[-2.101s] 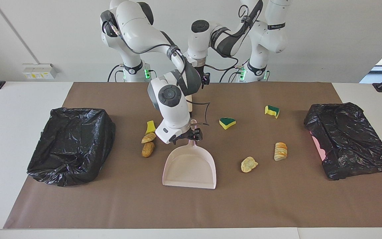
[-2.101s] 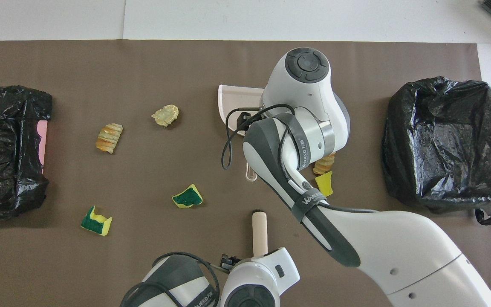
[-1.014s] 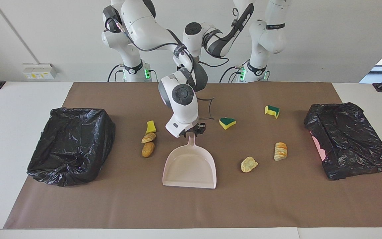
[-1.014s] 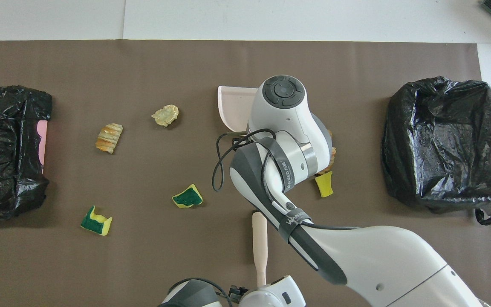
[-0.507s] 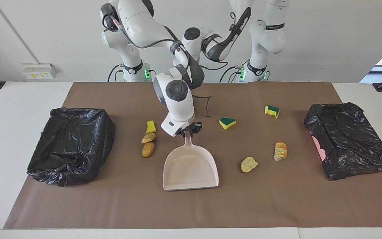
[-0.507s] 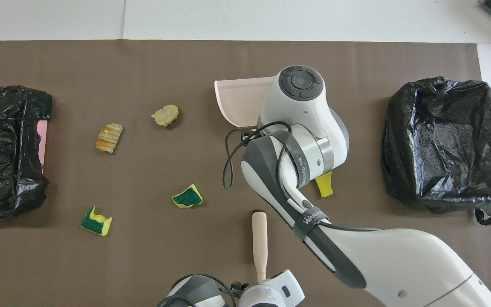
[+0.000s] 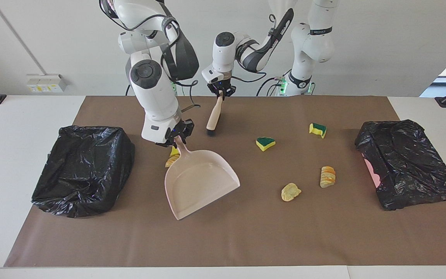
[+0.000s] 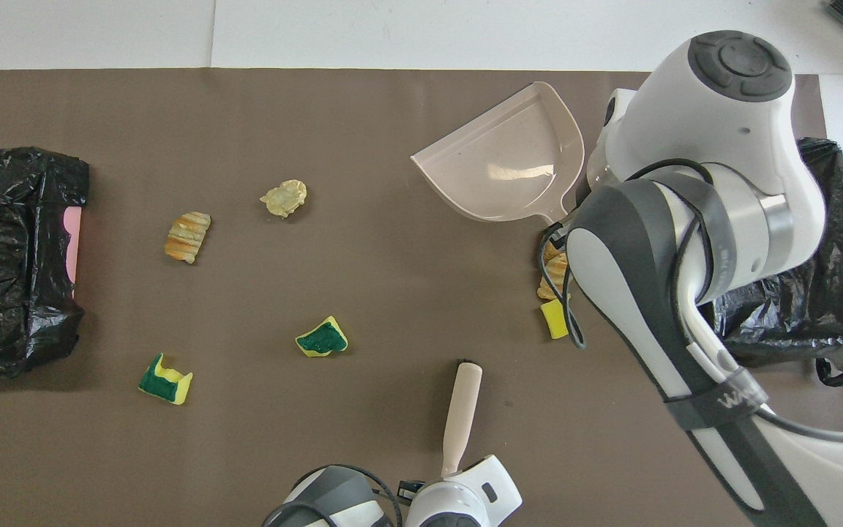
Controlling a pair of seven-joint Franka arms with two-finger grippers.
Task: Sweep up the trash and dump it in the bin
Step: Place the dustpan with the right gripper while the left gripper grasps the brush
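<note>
My right gripper point(image 7: 176, 140) is shut on the handle of the pale pink dustpan point(image 7: 199, 182), which hangs tilted well above the mat beside the black-lined bin point(image 7: 83, 166). A yellow sponge scrap point(image 7: 174, 151) and a pastry lump point(image 7: 170, 162) lie partly hidden under the dustpan's handle. My left gripper point(image 7: 220, 93) is shut on the top of the beige brush point(image 7: 213, 113), bristles down at the mat. More trash lies scattered toward the left arm's end: two green-topped sponges point(image 8: 323, 338) point(image 8: 165, 379) and two pastry lumps point(image 8: 188, 236) point(image 8: 285, 197).
A second black bag point(image 7: 407, 166) with pink showing at its edge sits at the left arm's end. In the overhead view my right arm point(image 8: 692, 219) covers part of the bin point(image 8: 831, 293). A brown mat point(image 7: 246, 240) covers the table.
My right gripper has swung the dustpan toward the right arm's end, turning and raising it beside the bin. The left gripper has shut on the brush handle and tilted it.
</note>
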